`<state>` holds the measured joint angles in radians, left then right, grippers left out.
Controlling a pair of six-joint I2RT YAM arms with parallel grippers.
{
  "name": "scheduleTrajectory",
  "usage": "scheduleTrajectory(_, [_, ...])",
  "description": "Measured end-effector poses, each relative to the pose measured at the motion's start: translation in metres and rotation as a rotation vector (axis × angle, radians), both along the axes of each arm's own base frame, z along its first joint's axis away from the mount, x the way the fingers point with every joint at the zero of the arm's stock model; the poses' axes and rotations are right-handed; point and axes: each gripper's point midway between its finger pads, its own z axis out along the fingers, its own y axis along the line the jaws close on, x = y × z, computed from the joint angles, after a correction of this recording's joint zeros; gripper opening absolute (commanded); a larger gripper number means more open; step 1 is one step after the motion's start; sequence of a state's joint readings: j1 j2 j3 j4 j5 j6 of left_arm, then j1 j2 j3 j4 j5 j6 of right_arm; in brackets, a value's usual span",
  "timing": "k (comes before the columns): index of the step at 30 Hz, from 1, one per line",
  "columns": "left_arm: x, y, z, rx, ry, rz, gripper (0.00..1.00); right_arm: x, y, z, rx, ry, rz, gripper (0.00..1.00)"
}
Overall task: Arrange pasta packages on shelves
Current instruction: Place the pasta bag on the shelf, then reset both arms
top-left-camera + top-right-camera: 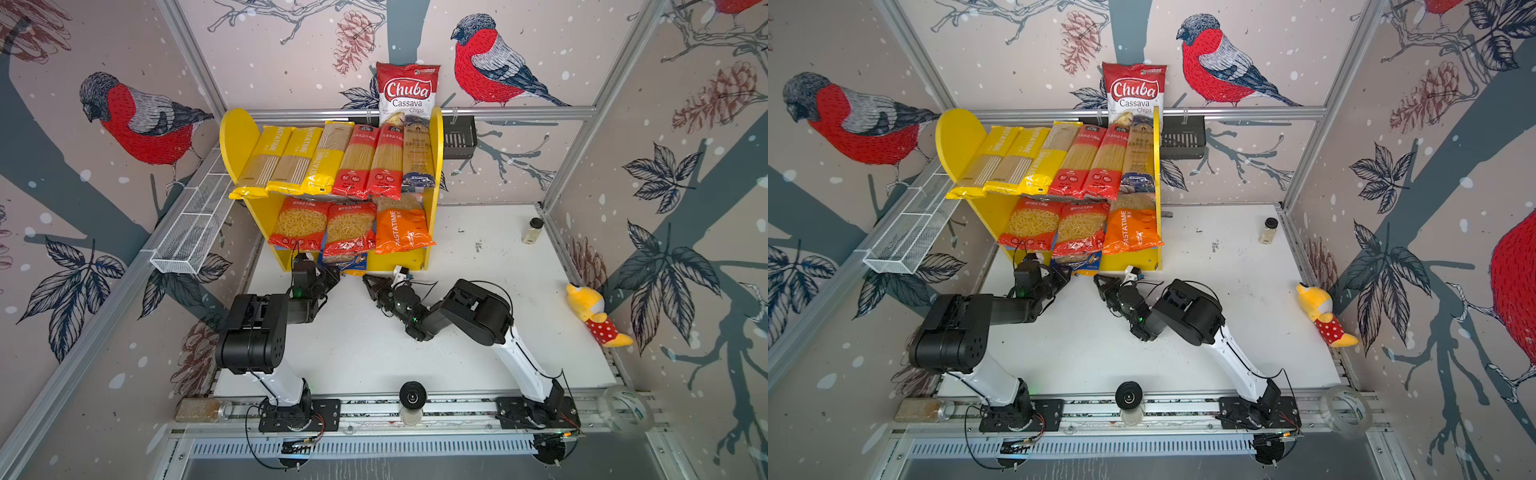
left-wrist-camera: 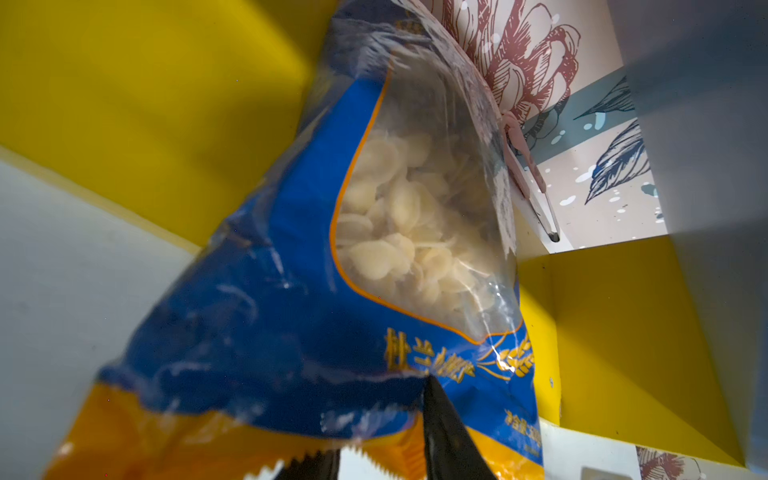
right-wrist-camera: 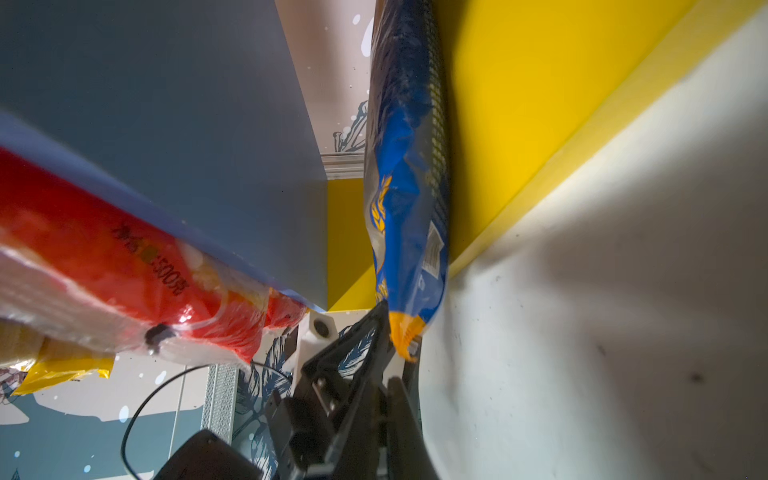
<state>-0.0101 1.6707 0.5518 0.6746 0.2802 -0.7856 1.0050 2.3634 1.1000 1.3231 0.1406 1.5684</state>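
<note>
Top views, handling: blue-and-yellow plastic bag of shell pasta (image 1: 352,262); probably light, with soft, slick film over loose, brittle shells. The crimped end seam looks the safest hold.
Top views, place: it peeks out at 6 o'clock of the yellow-sided two-tier wooden shelves (image 1: 392,261).
Top views, right jaws: closed and empty, at the bag's 5 o'clock.
Left wrist, grip: left jaws are part open at the bag's yellow zigzag seam; the clear window shows pale shells.
Right wrist, look: the bag is seen edge-on under the blue lower board (image 3: 187,124), low over the white bench (image 3: 602,291).
</note>
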Motion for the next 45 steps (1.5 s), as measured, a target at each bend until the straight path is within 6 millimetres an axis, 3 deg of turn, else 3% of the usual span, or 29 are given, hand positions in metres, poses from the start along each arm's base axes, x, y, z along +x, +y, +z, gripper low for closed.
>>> scheduleTrajectory(6, [0.003, 0.003, 0.001, 0.001, -0.01, 0.005, 0.33, -0.005, -0.015, -0.008, -0.031, 0.017, 0.003, 0.1])
scheduleTrajectory(10, [0.002, 0.003, 0.008, 0.001, -0.028, 0.007, 0.4, -0.005, -0.026, -0.003, -0.044, 0.002, -0.003, 0.14])
scheduleTrajectory(17, [-0.025, -0.007, 0.016, -0.04, -0.025, 0.0, 0.62, -0.013, -0.051, 0.018, -0.053, -0.055, -0.012, 0.26])
scheduleTrajectory(21, [-0.038, -0.016, 0.025, -0.046, -0.028, -0.015, 0.64, -0.023, -0.065, 0.021, -0.078, -0.073, -0.011, 0.28])
scheduleTrajectory(27, [-0.065, -0.016, 0.04, -0.033, -0.05, 0.014, 0.66, -0.047, -0.114, 0.032, -0.188, -0.141, -0.031, 0.29])
scheduleTrajectory(32, [-0.087, -0.033, 0.078, 0.104, -0.17, 0.005, 0.7, -0.048, -0.161, 0.076, -0.384, -0.308, -0.088, 0.36])
scheduleTrajectory(34, [-0.094, -0.036, 0.097, 0.201, -0.253, 0.009, 0.73, -0.038, -0.188, 0.101, -0.481, -0.388, -0.136, 0.4])
scheduleTrajectory(36, [-0.099, -0.036, 0.115, 0.305, -0.331, 0.028, 0.75, -0.019, -0.226, 0.111, -0.602, -0.417, -0.209, 0.45])
scheduleTrajectory(42, [-0.096, 0.006, 0.144, 0.651, -0.452, 0.215, 0.84, 0.037, -0.388, 0.13, -0.994, -0.357, -0.514, 0.55])
scheduleTrajectory(45, [-0.096, 0.031, 0.133, 0.841, -0.424, 0.308, 0.85, 0.04, -0.465, 0.125, -1.141, -0.232, -0.685, 0.58])
